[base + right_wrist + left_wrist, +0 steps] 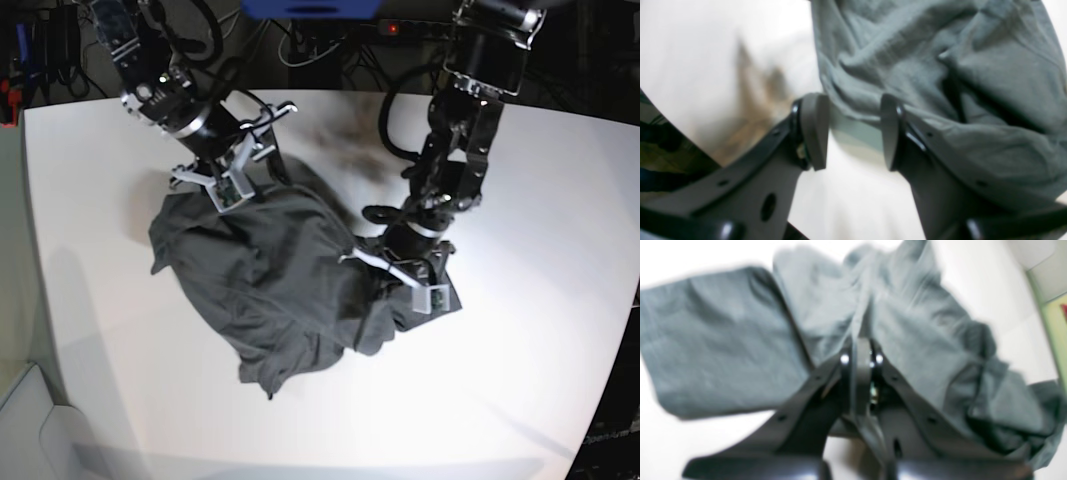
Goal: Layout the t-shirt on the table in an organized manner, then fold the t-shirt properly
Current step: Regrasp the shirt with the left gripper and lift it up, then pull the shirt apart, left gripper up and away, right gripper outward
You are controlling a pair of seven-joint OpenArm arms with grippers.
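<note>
The dark grey t-shirt (270,270) lies crumpled in a heap in the middle of the white table (500,400). My left gripper (405,262) is at the heap's right edge. In the left wrist view the left gripper (862,353) is shut on a raised fold of the t-shirt (723,340). My right gripper (228,180) hovers at the heap's far left edge. In the right wrist view the right gripper (853,133) stands open, its fingers (815,130) on either side of the t-shirt's (940,66) edge, not pressing it.
A dark smudge (340,135) marks the table behind the shirt. Cables and gear (300,40) sit beyond the far edge. The table's left edge (30,250) drops to the floor.
</note>
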